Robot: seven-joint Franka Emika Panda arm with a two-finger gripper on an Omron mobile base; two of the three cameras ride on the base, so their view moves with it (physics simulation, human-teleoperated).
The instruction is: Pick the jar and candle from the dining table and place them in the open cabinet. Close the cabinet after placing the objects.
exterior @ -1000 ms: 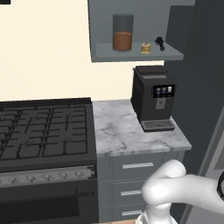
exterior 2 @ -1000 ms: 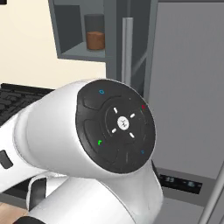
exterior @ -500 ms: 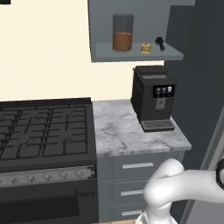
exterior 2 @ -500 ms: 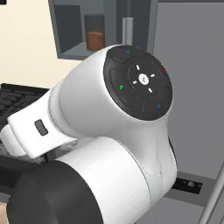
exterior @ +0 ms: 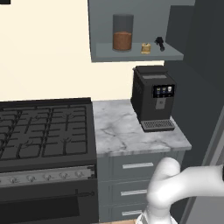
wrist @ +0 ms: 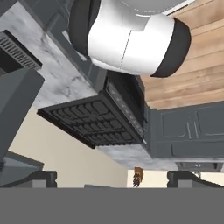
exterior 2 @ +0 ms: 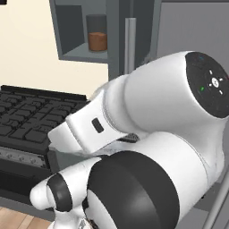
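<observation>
The clear glass jar (exterior: 122,33) half full of reddish-brown stuff stood upright inside the open dark grey wall cabinet (exterior: 135,53), with the tiny tan candle (exterior: 145,48) just to its right on the same shelf, above the black coffee machine (exterior: 153,98). Both were in place, so what remained was probably the door. The gripper (wrist: 112,181), fingers wide apart and empty, was rolled over, up at about the cabinet's height and aimed away from it.

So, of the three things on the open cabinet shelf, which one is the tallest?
The clear glass jar with reddish-brown filling, leftmost on the shelf. The small tan candle and the tiny dark object beside it are far shorter.
</observation>
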